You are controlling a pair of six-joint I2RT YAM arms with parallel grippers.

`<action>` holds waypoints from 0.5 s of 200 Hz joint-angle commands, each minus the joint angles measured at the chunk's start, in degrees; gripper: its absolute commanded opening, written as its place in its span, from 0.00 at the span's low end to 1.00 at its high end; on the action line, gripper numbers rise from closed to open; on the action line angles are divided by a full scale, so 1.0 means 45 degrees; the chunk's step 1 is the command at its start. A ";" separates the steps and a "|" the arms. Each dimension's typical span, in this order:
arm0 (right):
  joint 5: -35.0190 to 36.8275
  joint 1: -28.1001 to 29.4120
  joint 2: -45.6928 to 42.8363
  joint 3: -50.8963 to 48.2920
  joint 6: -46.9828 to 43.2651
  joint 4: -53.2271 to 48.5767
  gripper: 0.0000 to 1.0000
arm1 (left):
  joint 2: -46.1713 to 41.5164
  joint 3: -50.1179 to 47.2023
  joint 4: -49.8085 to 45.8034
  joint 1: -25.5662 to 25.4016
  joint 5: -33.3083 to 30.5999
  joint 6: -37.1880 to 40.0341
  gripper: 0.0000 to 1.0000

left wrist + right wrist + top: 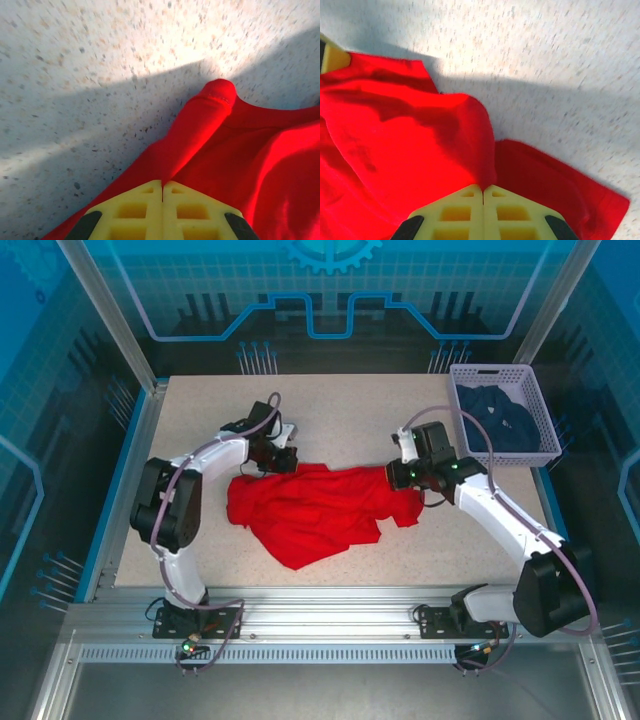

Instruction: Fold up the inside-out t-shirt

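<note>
Soft cloth t-shirt point(310, 515): plain bright red.
Flat tabletop point(340, 410): beige, dark speckles.
Plastic lattice basket point(500, 369): white.
Crumpled garment point(497, 420): dark navy.

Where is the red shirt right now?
In the top view, the crumpled bright red cloth t-shirt lies mid-table, pinched at its left edge by the left end effector and at its right by the right end effector.

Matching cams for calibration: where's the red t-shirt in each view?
Top external: t-shirt lies crumpled at centre.
Left wrist: t-shirt takes the lower right, running into the left gripper.
Right wrist: t-shirt covers the left and bottom, meeting the right gripper.
Shared landmark: the speckled tabletop under the cloth.
</note>
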 commanded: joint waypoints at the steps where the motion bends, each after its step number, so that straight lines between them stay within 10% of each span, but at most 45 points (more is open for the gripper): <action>1: 0.0499 -0.0420 -0.0260 0.1320 -0.0411 0.0017 0.00 | -0.2014 0.0180 0.0857 0.0395 -0.0286 -0.0392 0.00; 100: 0.2208 -0.1092 -0.4430 0.7291 -0.2778 -0.0363 0.00 | -1.2313 -0.0405 0.5632 0.0249 -0.2031 -0.2465 0.00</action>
